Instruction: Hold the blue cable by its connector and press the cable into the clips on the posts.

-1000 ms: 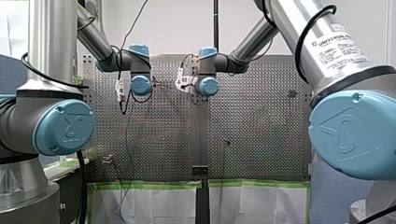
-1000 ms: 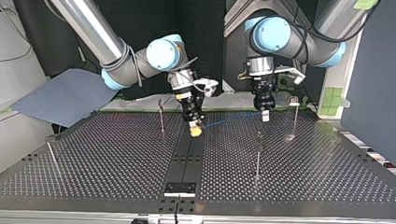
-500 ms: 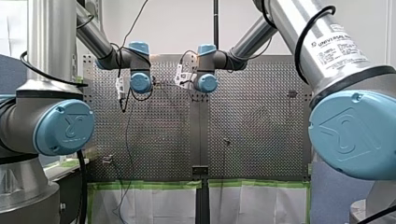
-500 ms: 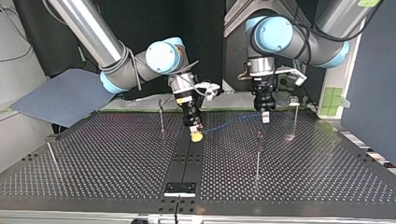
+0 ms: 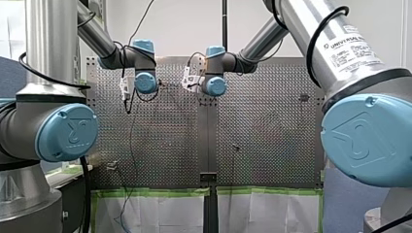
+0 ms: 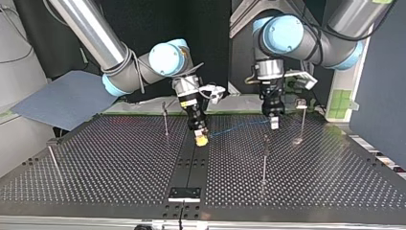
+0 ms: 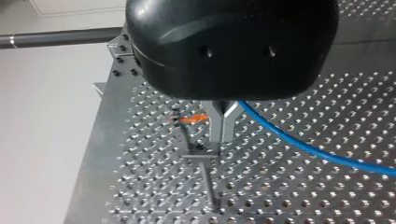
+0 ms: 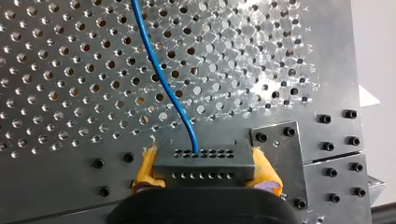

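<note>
Nearest in the top view, a thin post (image 6: 264,160) stands alone on the perforated table (image 6: 95,182). Behind it our right gripper (image 6: 201,139) points down over the table's middle strip. Its yellow pads (image 8: 148,165) pinch the grey connector (image 8: 203,163) from both sides. The blue cable (image 6: 234,126) leaves the connector and runs toward the view's right, to our left gripper (image 6: 274,125). The metal fingers (image 7: 219,128) of that gripper are pressed together on the cable. A second post (image 6: 302,120), with a clip on top, stands just beside the left gripper. At the back, at the view's left, we see a grey-blue sheet (image 6: 67,98).
</note>
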`<state>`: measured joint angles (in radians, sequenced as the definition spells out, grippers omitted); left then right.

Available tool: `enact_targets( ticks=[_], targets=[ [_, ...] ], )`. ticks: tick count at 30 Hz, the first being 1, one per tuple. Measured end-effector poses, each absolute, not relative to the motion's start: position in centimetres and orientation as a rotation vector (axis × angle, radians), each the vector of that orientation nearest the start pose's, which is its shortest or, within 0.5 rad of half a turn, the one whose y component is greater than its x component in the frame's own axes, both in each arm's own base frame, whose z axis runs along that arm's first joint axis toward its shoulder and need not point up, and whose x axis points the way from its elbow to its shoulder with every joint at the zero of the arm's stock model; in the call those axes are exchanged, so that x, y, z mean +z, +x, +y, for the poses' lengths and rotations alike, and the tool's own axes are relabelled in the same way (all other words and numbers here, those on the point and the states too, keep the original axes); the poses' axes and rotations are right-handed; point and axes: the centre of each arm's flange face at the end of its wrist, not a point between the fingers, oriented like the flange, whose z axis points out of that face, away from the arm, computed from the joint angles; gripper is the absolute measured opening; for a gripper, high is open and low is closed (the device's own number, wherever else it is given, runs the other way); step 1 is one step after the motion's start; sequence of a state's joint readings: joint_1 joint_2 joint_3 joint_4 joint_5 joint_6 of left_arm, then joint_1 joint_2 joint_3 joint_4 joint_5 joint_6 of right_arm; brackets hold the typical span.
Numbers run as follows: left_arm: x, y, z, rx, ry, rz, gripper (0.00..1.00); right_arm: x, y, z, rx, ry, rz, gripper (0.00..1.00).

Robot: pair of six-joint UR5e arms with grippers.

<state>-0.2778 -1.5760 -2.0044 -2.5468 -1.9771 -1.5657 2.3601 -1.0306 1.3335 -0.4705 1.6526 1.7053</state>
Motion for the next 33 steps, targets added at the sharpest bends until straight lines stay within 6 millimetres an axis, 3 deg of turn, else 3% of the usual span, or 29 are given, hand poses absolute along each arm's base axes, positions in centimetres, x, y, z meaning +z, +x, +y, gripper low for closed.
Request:
enact_targets(
  ticks=[6,13,19,33],
  targets=[
    [34.3,42.7,-21.4,0.057,-0.156,1.410,0.02,33.1,59.2,-41.0,1.940,1.524,-0.835,0.00],
    [32.5,44.1,-21.0,0.050,-0.154,1.437,0.02,33.4,59.1,-41.4,1.942,1.516,-0.834,0.00],
    [32.1,44.8,-20.4,0.053,-0.152,1.434,0.02,33.6,58.8,-41.9,1.939,1.509,-0.836,0.00],
    [33.4,44.0,-20.5,0.060,-0.142,1.424,0.02,33.6,58.5,-42.5,1.933,1.501,-0.842,0.00]
  ],
)
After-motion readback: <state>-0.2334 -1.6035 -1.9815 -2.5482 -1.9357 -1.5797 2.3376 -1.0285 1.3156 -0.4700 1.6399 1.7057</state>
